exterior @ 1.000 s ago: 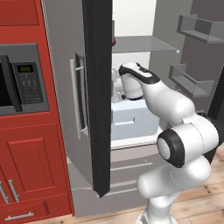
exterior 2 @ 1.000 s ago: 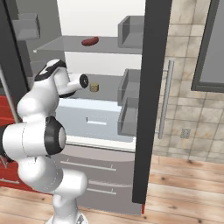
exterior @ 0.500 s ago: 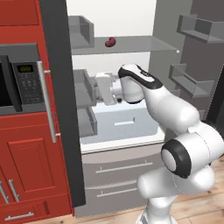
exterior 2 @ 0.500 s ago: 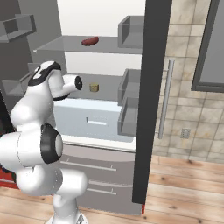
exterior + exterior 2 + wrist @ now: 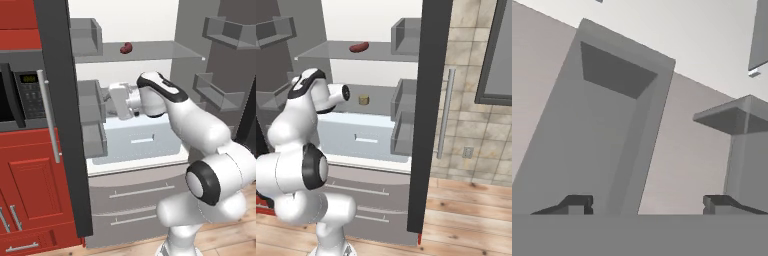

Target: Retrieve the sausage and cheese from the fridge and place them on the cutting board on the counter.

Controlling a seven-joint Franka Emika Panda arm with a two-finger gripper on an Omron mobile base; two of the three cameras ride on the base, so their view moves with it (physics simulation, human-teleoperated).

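Note:
The fridge (image 5: 135,200) stands with both doors swung wide. A reddish-brown sausage (image 5: 125,48) (image 5: 359,47) lies on its upper glass shelf. One shelf lower, the small tan cheese (image 5: 363,100) sits toward the back. My gripper (image 5: 111,101) (image 5: 647,205) is at the height of the cheese shelf, turned left toward the left door's grey bins (image 5: 92,107). It is open, its fingertips (image 5: 574,204) wide apart with nothing between them. The cheese lies to the right of my hand, apart from it. The cutting board and counter are out of view.
A microwave (image 5: 20,95) sits in red cabinets (image 5: 30,185) left of the fridge. The left door's dark edge (image 5: 62,125) and the right door (image 5: 428,115) flank the opening. A pale crisper drawer (image 5: 363,137) lies under the cheese shelf. Wooden floor lies below.
The left fridge door has swung further open to the left. My hand has followed it leftward and now faces the door bins.

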